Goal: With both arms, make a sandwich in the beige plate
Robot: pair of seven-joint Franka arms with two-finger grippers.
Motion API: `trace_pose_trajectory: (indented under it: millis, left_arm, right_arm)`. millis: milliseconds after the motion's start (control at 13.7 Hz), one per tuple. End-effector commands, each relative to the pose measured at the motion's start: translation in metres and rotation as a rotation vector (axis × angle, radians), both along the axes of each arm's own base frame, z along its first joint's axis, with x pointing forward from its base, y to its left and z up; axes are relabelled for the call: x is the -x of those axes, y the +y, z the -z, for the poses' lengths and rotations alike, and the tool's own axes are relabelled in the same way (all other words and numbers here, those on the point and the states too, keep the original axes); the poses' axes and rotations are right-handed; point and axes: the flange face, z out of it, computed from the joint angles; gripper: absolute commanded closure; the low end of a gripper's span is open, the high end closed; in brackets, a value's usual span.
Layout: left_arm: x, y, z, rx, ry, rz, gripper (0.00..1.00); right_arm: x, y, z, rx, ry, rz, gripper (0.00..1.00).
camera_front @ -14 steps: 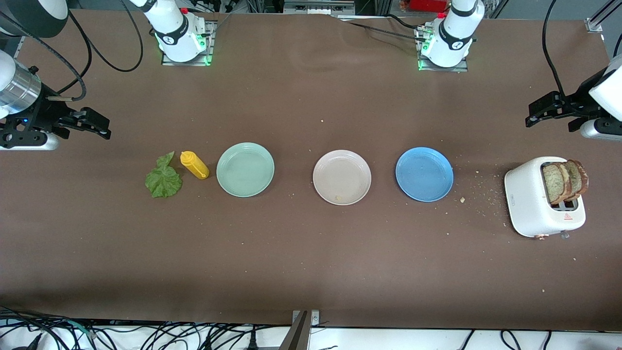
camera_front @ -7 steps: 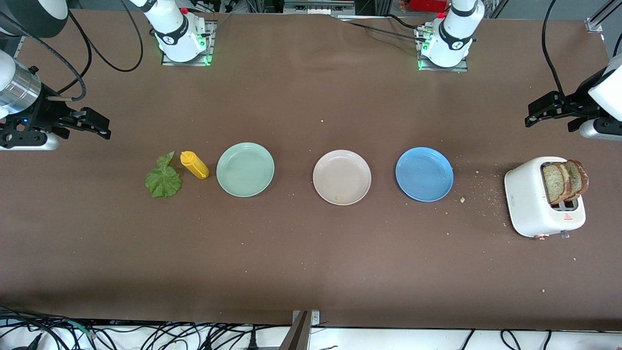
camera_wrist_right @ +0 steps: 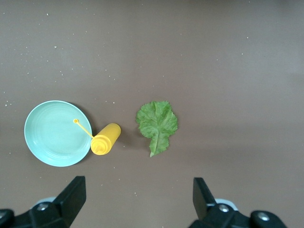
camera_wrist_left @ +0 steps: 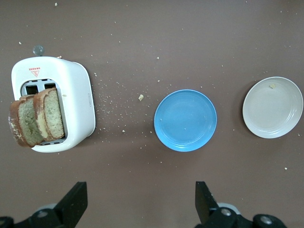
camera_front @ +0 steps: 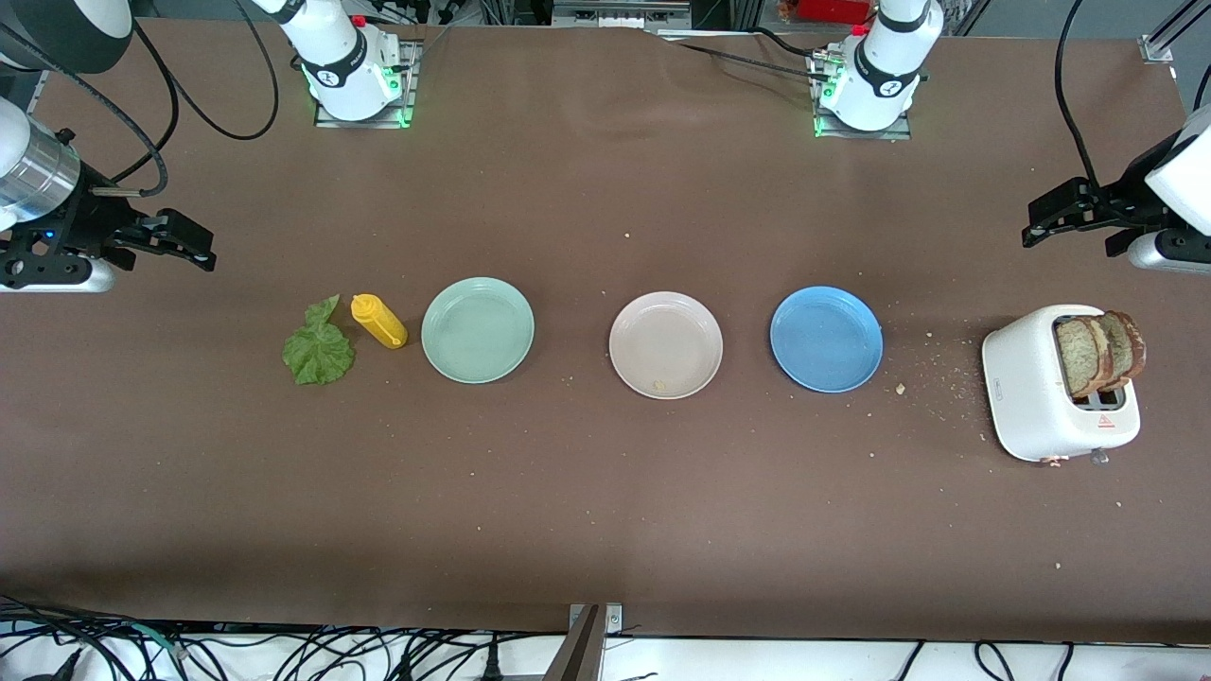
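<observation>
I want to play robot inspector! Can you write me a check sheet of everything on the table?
Surface: brown table, crumbs near the toaster.
Job's things: beige plate holds only a crumb; two bread slices in toaster; lettuce on table.
Clutter: mustard bottle, mint plate, blue plate.
Grippers: left gripper and right gripper open, holding nothing, both waiting.
Cables: bundle along the table's near edge.
Surroundings: metal frames and a red object beyond the table's far edge.

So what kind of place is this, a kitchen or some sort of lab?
Probably a robotics lab set up as a mock kitchen: a brown table with bolted arm bases, loose cables along its edge, and a toaster beside plates.
</observation>
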Motion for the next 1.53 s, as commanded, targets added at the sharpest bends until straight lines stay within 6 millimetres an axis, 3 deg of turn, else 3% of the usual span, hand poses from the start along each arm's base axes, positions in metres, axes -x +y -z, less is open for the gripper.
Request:
trace_pose_trajectory:
  millis: [0,1164,1455]
  left_arm:
    - [0.001,-0.001,-0.003,-0.042,-0.013,-0.001,0.0]
    - [-0.003,0.011,0.005,-0.072,0.002,-0.014,0.0]
    - [-0.006,0.026,0.01,-0.105,0.011,-0.027,0.0]
  right_arm:
    - [-0.004,-0.003,-0.004,0.004,-0.007,-0.001,0.0]
    - [-0.005,-0.003,-0.003,0.005,-0.006,-0.001,0.0]
    - [-0.005,-0.003,-0.003,0.005,-0.006,-0.001,0.0]
